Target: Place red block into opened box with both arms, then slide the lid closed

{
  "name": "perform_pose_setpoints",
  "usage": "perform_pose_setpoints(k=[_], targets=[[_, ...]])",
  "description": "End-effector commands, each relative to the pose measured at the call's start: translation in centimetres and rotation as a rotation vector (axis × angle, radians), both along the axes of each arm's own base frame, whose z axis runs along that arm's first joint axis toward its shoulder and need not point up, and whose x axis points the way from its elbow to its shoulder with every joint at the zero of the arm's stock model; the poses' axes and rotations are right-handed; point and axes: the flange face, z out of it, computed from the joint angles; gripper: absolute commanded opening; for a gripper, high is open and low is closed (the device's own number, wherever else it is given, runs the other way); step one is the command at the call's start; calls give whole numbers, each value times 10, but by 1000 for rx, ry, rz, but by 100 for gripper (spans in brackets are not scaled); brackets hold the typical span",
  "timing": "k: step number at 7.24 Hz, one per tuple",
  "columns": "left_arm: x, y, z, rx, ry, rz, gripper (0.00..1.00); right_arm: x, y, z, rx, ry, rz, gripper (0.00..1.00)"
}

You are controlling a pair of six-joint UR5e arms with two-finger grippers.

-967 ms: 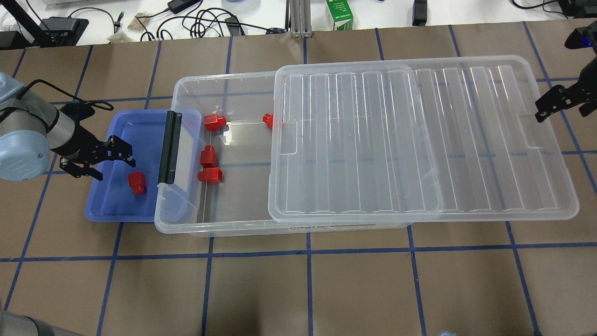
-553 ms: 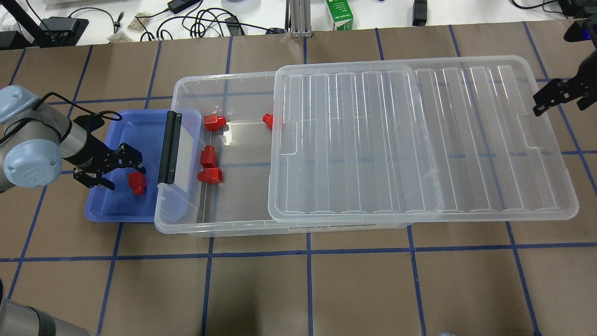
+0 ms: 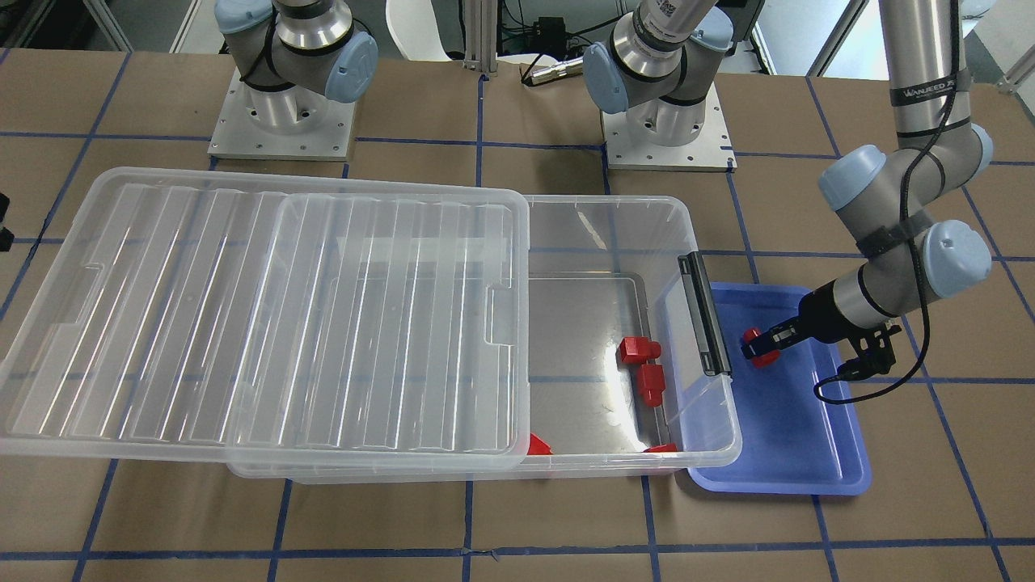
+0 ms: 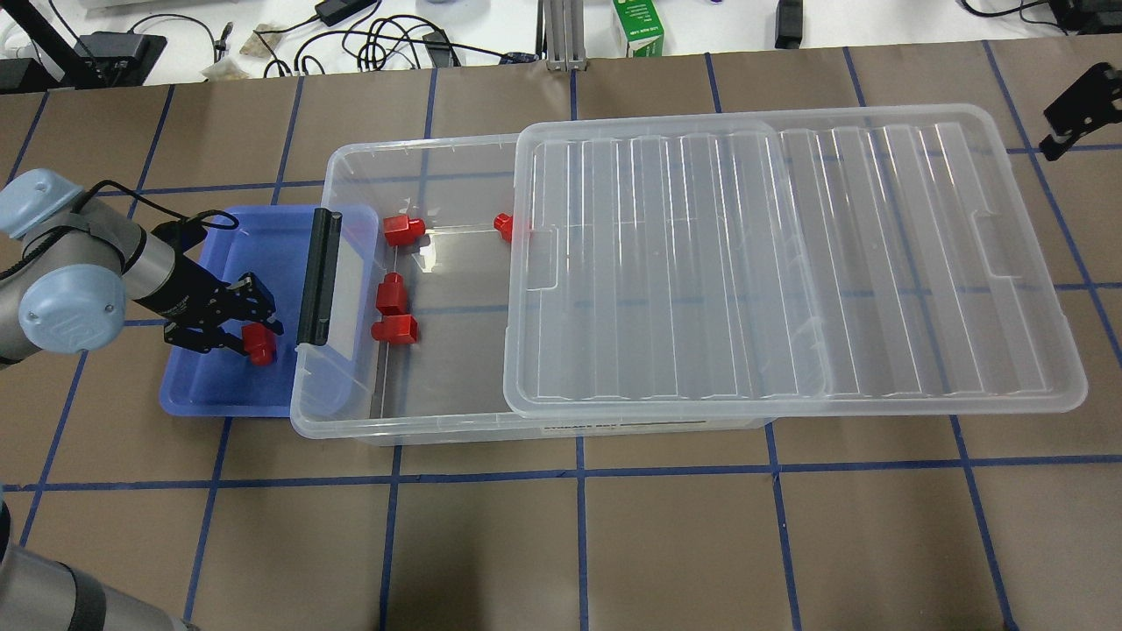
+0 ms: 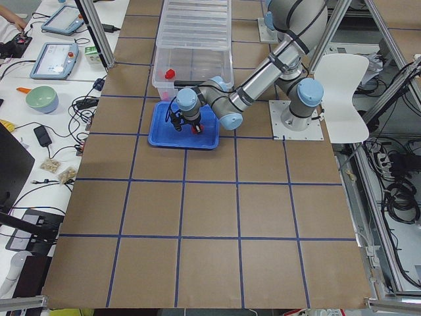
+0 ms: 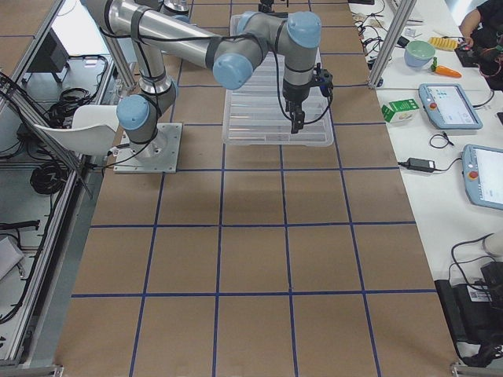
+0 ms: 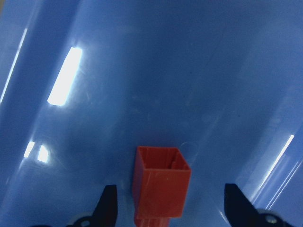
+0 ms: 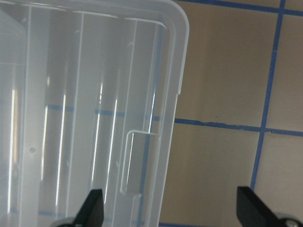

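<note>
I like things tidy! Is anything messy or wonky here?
Only the lid: it sits slid halfway off the box, overhanging one end. Nothing looks spilled or broken.

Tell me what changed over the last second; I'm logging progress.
The left gripper moved along the blue tray toward the box and now straddles the red block, jaws open. The right gripper drew away from the lid. Box, lid and block stayed put.

The box is uncovered only at its end beside the blue tray; the lid roofs the rest. On that end wall a black latch bar stands between tray and opening. Four red blocks lie scattered on the open floor.
</note>
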Motion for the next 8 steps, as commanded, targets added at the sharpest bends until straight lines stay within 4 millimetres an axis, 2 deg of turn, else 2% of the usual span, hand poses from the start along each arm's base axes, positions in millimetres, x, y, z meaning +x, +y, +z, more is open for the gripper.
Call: perform_pose_setpoints(k=[1,3,4,5,6,7,8], targets=[[3,-5,8,-18,-16,-11,0,18,36,48,19,3,-4,100],[11,-30,74,-34,-113,-45,0,27,42,55,19,-18,-74,100],[4,-38,110,-18,-105,-64,0,57,38,55,18,-17,-131,100],[-21,-42,153,-2,-96,-106,0,108,32,55,14,-6,-135,100],[-68,-51,200,-29,-115,-190,0,159,31,53,16,-7,-170,100],[-115,-55,229,-49,-124,-260,0,203,28,45,26,-5,-179,100],[-156,-56,251,-66,-155,-295,0,239,20,38,-6,-5,-169,100]])
